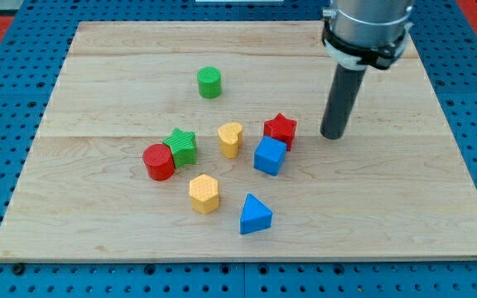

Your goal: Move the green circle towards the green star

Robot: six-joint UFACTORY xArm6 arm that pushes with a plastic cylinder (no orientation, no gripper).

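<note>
The green circle point(209, 82) stands alone on the wooden board, towards the view's top, left of centre. The green star point(181, 146) lies below it and slightly left, touching a red circle point(159, 161) on its left. My tip point(334, 135) rests on the board at the view's right, far from the green circle and just right of the red star point(281, 129). The rod rises straight up to the arm's grey body at the view's top.
A yellow heart point(231, 139) sits right of the green star. A blue cube point(270, 156) touches the red star from below. A yellow hexagon point(204, 194) and a blue triangle point(254, 214) lie nearer the view's bottom. The board point(98, 223) lies on a blue pegboard.
</note>
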